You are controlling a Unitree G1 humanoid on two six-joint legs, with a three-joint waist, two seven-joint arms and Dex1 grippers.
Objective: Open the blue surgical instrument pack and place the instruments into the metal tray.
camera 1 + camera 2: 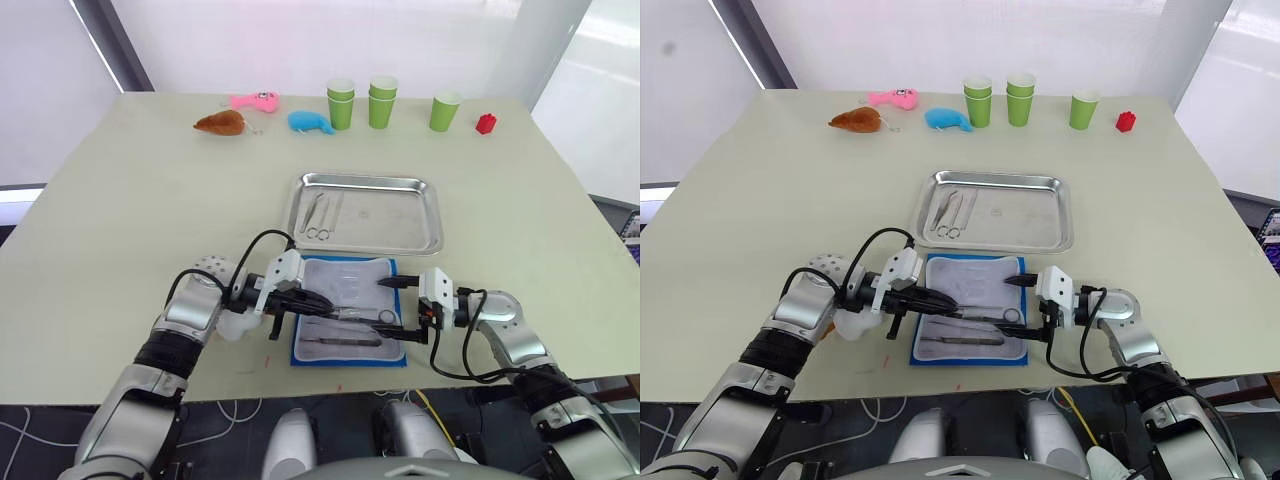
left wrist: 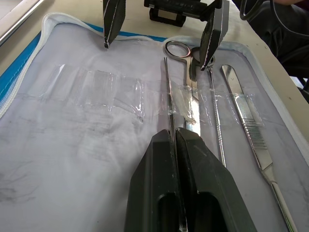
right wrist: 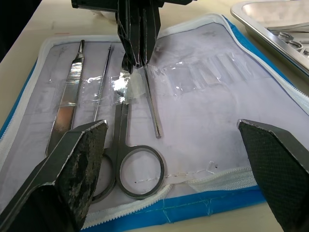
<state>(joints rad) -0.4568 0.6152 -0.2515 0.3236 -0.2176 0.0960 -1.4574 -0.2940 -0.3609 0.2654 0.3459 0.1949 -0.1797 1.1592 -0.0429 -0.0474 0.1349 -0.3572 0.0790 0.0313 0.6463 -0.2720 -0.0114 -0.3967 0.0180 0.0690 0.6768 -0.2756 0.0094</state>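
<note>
While the blue surgical instrument pack [image 1: 348, 312] lies open on the counter [image 1: 120, 220] just near of the metal tray [image 1: 366, 212], the left end effector [image 2: 175, 140] is clenched on a thin probe [image 3: 150, 104] in its lining. The right end effector [image 3: 171, 145] hovers released over the pack's right edge. Scissors [image 3: 126, 154], a second thin tool and a flat handle [image 2: 246, 125] sit under the clear strap [image 2: 96, 89]. I'd draw the probe out lengthwise from the strap, keeping it level, then carry it far to the tray, where three instruments [image 1: 320, 215] lie.
</note>
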